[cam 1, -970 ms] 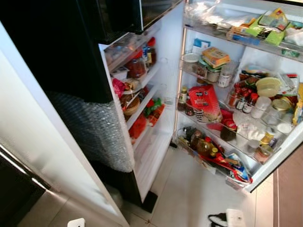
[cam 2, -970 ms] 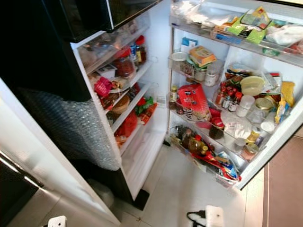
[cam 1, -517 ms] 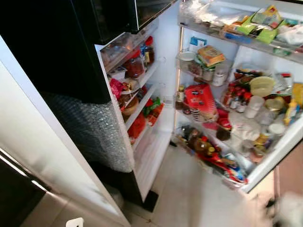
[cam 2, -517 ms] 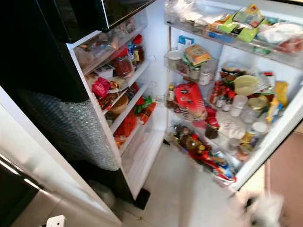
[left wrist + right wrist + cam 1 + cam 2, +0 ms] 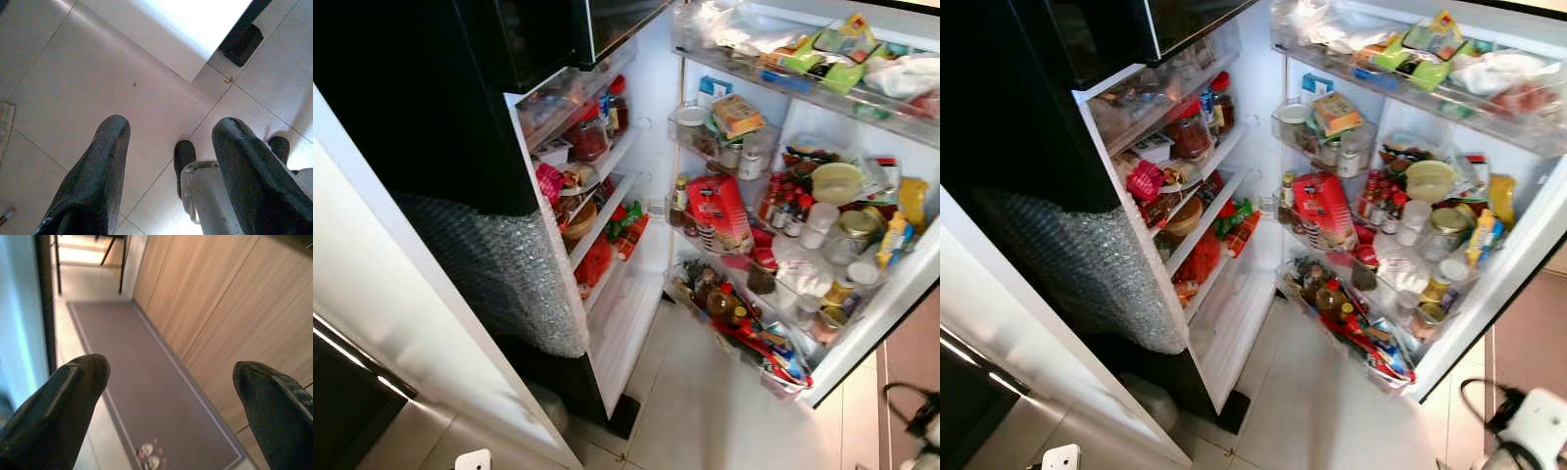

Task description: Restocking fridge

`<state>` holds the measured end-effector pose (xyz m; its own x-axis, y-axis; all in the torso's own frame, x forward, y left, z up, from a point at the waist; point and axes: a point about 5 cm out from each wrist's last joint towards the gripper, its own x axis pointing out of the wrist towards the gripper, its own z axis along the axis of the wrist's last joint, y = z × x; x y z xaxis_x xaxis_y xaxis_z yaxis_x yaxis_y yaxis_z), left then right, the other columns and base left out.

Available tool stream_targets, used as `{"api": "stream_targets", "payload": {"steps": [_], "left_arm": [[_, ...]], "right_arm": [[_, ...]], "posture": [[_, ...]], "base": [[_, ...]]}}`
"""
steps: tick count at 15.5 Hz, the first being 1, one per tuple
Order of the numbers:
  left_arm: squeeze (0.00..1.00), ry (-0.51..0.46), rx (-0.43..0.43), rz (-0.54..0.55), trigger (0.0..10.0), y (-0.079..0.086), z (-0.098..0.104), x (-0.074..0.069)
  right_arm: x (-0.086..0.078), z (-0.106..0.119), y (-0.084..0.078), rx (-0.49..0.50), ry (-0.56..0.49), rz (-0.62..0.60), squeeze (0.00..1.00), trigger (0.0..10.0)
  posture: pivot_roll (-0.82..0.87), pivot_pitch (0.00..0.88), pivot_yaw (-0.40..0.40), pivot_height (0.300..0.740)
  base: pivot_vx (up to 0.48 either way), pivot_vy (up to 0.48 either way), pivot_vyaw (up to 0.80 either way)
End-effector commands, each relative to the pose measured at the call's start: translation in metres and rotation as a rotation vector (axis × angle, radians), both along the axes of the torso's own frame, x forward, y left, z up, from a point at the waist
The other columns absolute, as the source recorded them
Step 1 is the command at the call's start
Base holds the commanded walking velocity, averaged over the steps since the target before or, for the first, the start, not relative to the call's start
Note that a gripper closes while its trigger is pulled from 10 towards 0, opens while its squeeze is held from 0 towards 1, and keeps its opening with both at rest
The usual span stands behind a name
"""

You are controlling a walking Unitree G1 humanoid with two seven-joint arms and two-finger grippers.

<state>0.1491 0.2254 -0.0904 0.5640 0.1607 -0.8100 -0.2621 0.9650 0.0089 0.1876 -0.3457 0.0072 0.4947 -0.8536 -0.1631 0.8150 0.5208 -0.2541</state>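
Both pincers hang spread and empty: my left gripper over the floor tiles, my right gripper above a grey mat. Ahead and above stands the open fridge, door shelves crammed; I judge the right arm nearer those.

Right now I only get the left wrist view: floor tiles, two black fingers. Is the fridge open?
Observer: Yes. The fridge is wide open, its right side packed with bottles and jars around a red bag.
Operator: Any free spot?
Observer: The lowest white shelf on the left side looks bare.
Operator: Right hand?
Observer: The right hand is open and holds nothing, pointing over a grey rug beside wooden cabinets.
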Motion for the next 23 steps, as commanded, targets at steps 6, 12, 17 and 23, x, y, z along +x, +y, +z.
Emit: {"api": "stream_targets", "payload": {"steps": [6, 12, 17, 23], "left_arm": [[0.0, 0.023, 0.014, -0.024, 10.0, 0.003, -0.001, -0.003], [0.0, 0.021, 0.014, -0.032, 10.0, 0.003, -0.001, -0.004], [0.0, 0.02, 0.024, -0.052, 10.0, 0.004, 0.0, -0.002], [0.0, 0.024, 0.026, -0.071, 10.0, 0.005, 0.0, -0.002]], "right_arm": [[0.02, 0.024, -0.004, -0.07, -0.102, 0.008, 0.0, 10.0], [0.039, 0.042, 0.003, -0.104, -0.188, 0.033, 0.0, 10.0], [0.056, 0.066, 0.004, -0.144, -0.29, 0.042, 0.0, 10.0], [0.069, 0.073, 0.017, -0.138, -0.328, 0.112, 0.0, 10.0]], "posture": [[-0.19, 0.0, 0.065, 0.74], [-0.19, 0.0, 0.078, 0.74], [-0.2, 0.0, 0.092, 0.74], [-0.2, 0.0, 0.095, 0.74]], "base": [[0.0, 0.0, 0.0], [0.0, 0.0, 0.0], [0.0, 0.0, 0.0], [0.0, 0.0, 0.0]]}}
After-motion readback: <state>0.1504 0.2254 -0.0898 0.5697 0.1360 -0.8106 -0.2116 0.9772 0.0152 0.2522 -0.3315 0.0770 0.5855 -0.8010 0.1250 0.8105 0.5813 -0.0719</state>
